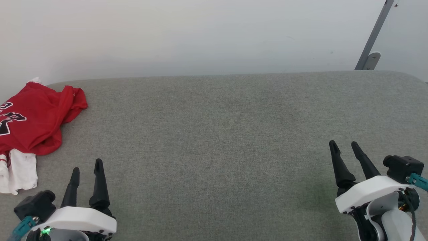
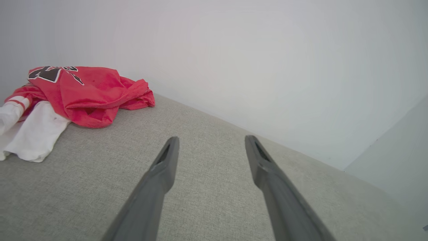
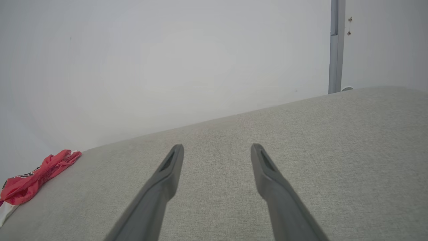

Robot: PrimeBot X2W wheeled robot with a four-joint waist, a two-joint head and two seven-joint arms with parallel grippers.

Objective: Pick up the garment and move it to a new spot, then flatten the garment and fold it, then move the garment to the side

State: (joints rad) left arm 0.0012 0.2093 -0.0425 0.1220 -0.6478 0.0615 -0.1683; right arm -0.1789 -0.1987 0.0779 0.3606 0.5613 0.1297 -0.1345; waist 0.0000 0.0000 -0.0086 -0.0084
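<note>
Left hand (image 1: 87, 165) near garment (image 1: 35, 117), lengthwise near-to-far

Head cam looks down over the grey fabric surface (image 1: 214, 134); both wrist cams sit lower, skimming it toward the wall (image 3: 167, 67). All three catch the garment (image 2: 83, 93).

The left gripper (image 1: 87, 166) and the right gripper (image 1: 344, 144) are both held above the table, with fingers spread apart and holding nothing
</note>
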